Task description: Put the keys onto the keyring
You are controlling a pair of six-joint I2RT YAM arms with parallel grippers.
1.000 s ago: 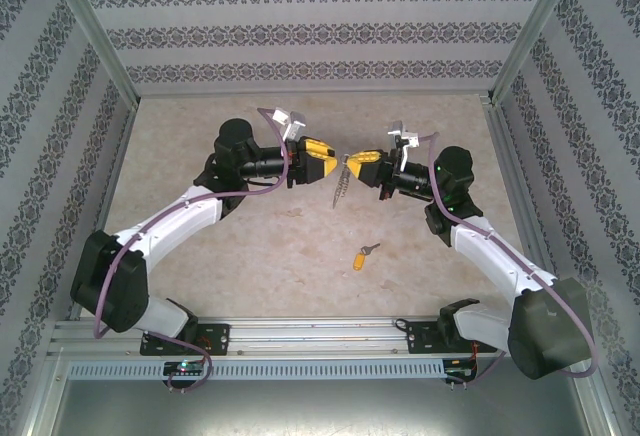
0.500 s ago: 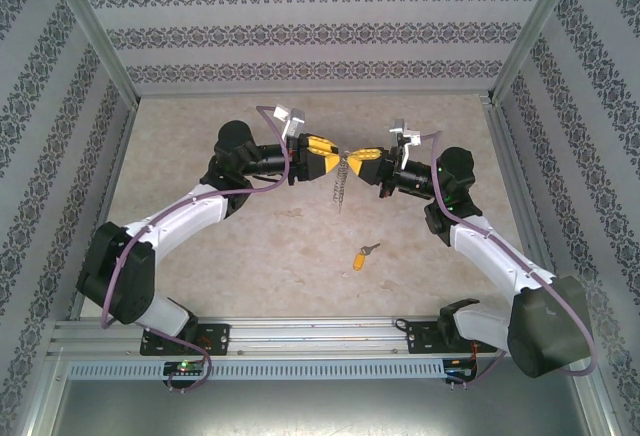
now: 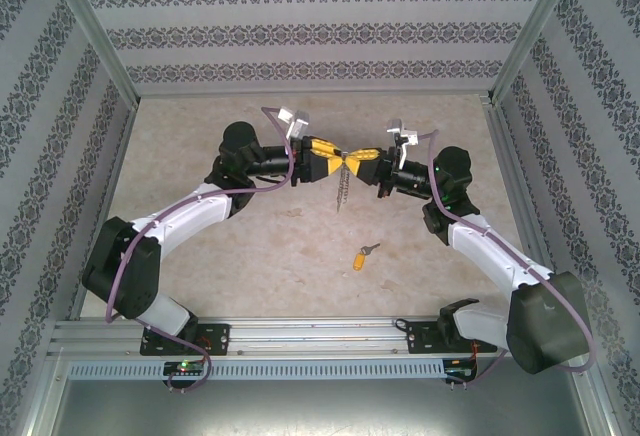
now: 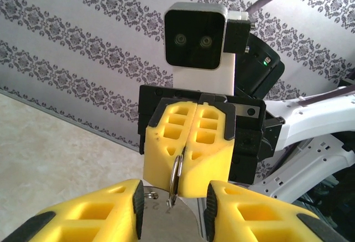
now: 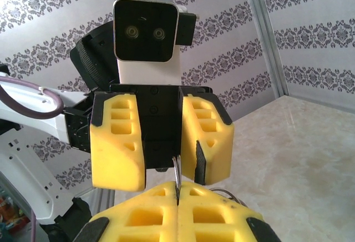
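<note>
**Fig. Top view read near to far, w/ wrist-view details.**

Key (image 3: 365,255) is lying loose on the table (image 3: 250,256), nearer the arm bases than the grippers and well apart from both; it is not yet being threaded.

Beyond it, the keyring (image 3: 344,178) is hanging in mid-air betw. the two grippers, w/ its chain fringe (image 3: 342,196) dangling below.

R gripper (image 4: 187,170) is clenching edge-on on a thin silver ring (image 4: 176,176) of the keyring.

L gripper (image 5: 166,167) is holding its fingers part-way apart w/ grey metal lying betw. the pads; it is still closing and not yet holding the keyring.

**Risks (judgement):**
- Both arms are working at one small item, so any mismatch in motion may be twisting the ring out of the R pinch.
- If the R grip is slipping, the keyring is likely dropping toward the table, perhaps onto the key.
- Only the L gripper is free for the key.
- The chain may be snagging on a finger.

**Hard to make out:**
- The keyring's gate is not showing; its body is being cut off at the lower edge of the L wrist view.
- Pad contact is partly hidden.
- The key's hole is too small to tell.
</note>
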